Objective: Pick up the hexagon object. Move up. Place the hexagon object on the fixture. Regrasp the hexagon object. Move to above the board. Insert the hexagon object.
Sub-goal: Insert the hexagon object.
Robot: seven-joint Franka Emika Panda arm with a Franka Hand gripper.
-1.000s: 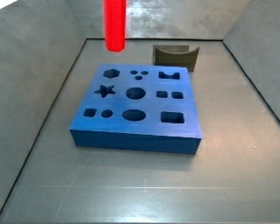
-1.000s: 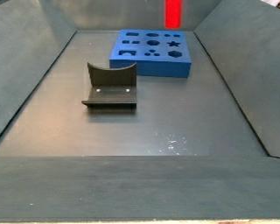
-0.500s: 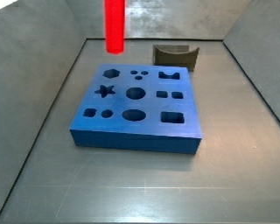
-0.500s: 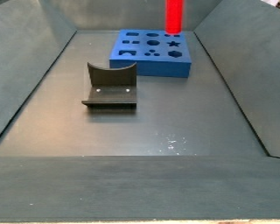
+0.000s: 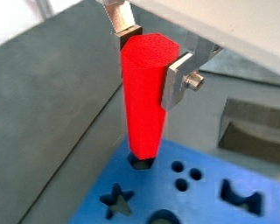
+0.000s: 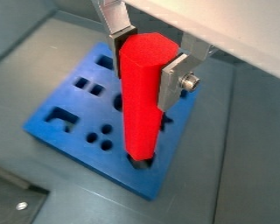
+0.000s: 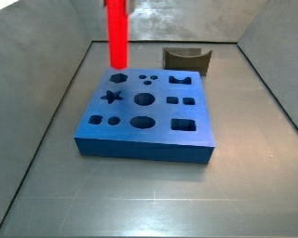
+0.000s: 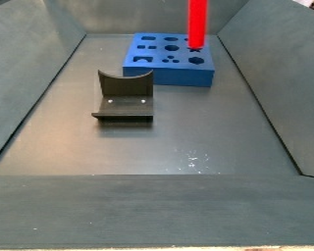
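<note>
I see a flat grey floor (image 7: 139, 200) under everything. Tall grey walls (image 7: 33, 84) slope up on the sides, and there is a back wall too. In a side view the floor (image 8: 186, 123) has a few tiny white specks (image 8: 192, 157) on it. A darker front wall (image 8: 146, 211) is close to that camera.

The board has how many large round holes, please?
2: one hole at the board centre, one in its near row. The gripper above holds the hexagon object, covering one corner.
</note>
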